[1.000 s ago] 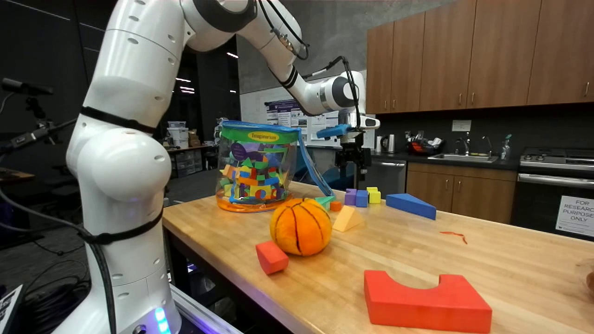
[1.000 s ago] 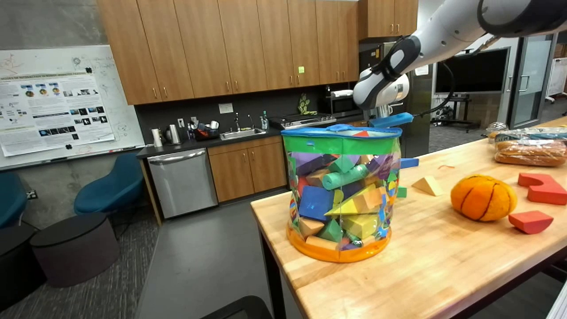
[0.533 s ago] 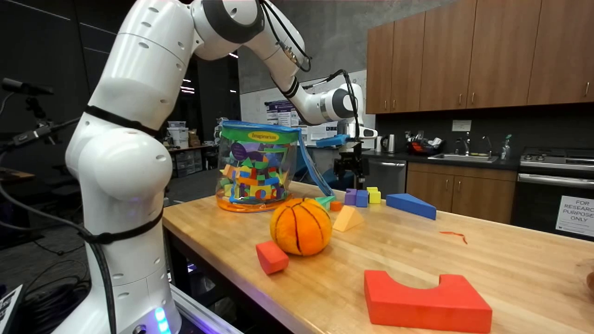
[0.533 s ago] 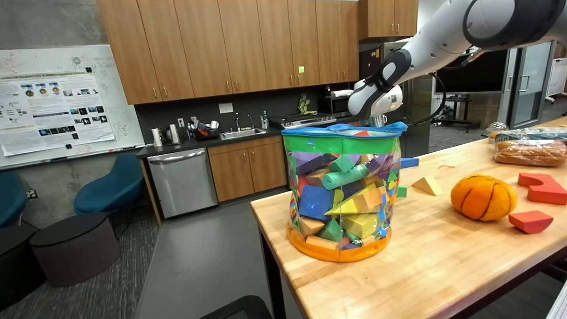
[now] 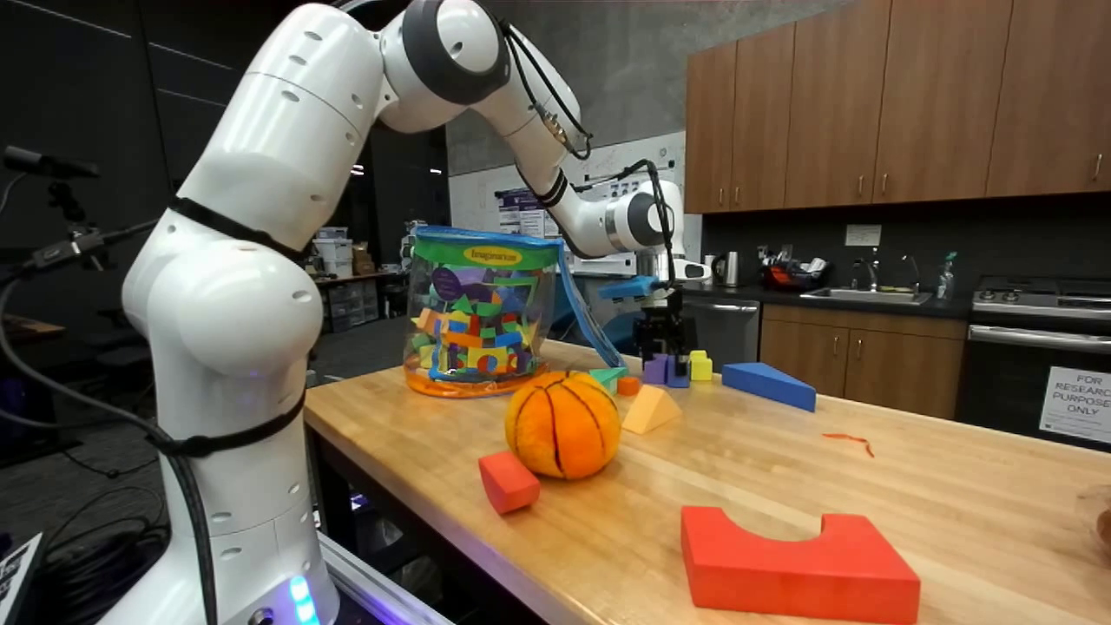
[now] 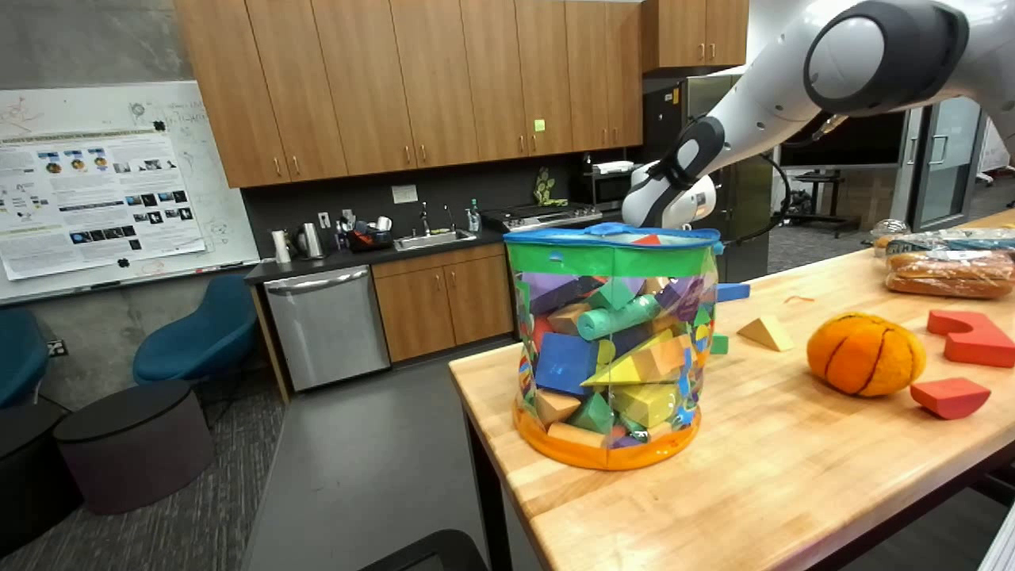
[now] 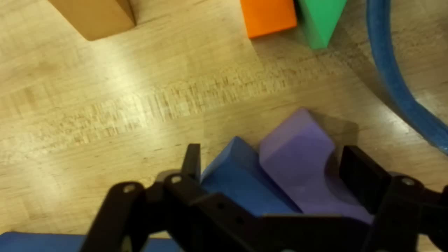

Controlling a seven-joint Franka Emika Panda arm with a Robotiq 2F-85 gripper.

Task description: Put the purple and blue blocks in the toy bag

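The purple block (image 5: pixel 654 371) and the blue block (image 5: pixel 677 377) stand side by side on the table in an exterior view. In the wrist view the purple block (image 7: pixel 297 164), with a curved notch, and the blue block (image 7: pixel 238 182) lie between my spread fingers. My gripper (image 7: pixel 271 162) is open, one finger beside the blue block, the other beside the purple block's notch. In an exterior view my gripper (image 5: pixel 665 354) is low over both blocks. The see-through toy bag (image 5: pixel 443 250), full of blocks, stands beside them. In an exterior view the bag (image 6: pixel 610 258) hides gripper and both blocks.
Yellow blocks (image 5: pixel 700 366) and a long blue wedge (image 5: pixel 768 386) lie beside the pair. A small orange block (image 7: pixel 269 15), a green block (image 7: pixel 322 21) and a tan triangular block (image 5: pixel 651 410) are near. The bag's blue strap (image 7: pixel 392 66) hangs close. An orange ball (image 5: pixel 564 425) and red blocks (image 5: pixel 798 564) lie farther off.
My gripper has come down from well above the table to the purple and blue blocks, its fingers now at either side of them. The blocks and the bag have not visibly moved.
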